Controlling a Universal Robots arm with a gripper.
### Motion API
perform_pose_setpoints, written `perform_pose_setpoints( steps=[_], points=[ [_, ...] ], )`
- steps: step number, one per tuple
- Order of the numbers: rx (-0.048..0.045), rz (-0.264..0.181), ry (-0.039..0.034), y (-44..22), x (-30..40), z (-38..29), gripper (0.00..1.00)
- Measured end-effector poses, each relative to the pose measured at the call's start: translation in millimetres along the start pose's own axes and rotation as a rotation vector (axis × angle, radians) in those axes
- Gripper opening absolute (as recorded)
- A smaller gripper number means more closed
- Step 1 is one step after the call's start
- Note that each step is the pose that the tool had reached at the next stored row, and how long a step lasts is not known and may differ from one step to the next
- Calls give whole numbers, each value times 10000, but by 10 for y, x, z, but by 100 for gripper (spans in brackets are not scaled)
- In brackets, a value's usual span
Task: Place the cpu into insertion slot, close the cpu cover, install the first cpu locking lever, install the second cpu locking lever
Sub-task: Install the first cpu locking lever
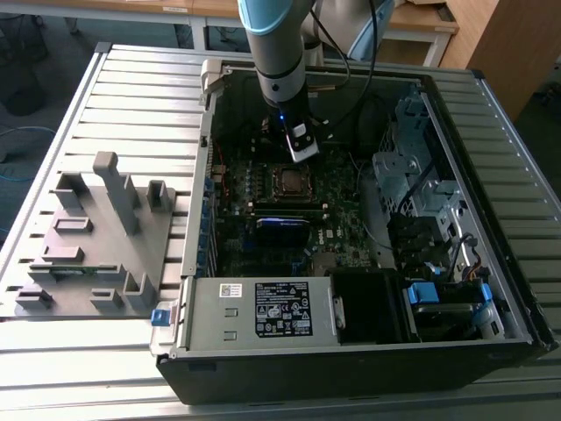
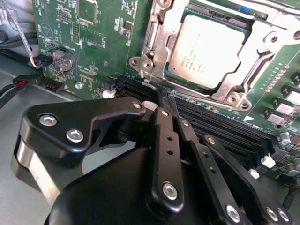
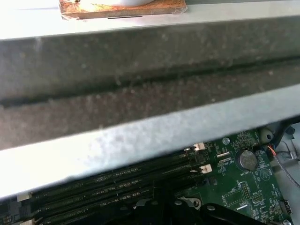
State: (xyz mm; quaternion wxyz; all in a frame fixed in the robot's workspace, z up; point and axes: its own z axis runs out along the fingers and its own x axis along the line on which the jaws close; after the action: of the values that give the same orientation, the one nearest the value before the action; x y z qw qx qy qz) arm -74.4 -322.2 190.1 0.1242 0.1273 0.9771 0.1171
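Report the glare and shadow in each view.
Exterior view: the inside of the computer case lies in shadow, and a blue light glows on the arm. Second wrist view: glare whitens the cpu and the cpu cover. First wrist view: pale metal bands wash out white, while the motherboard is unevenly lit.

I am wearing a pale blue and grey arm (image 1: 276, 53), black cables (image 1: 374, 39) trailing beside it; my gripper (image 2: 165, 97) is showing matte black linkages (image 2: 61, 133) studded with silver screws (image 2: 169, 189).
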Motion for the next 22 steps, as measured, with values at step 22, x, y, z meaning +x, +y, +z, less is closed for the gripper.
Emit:
perform_pose_setpoints(
  steps=[22],
  points=[
    [102, -30, -28, 25, 8, 8, 10]
  ],
)
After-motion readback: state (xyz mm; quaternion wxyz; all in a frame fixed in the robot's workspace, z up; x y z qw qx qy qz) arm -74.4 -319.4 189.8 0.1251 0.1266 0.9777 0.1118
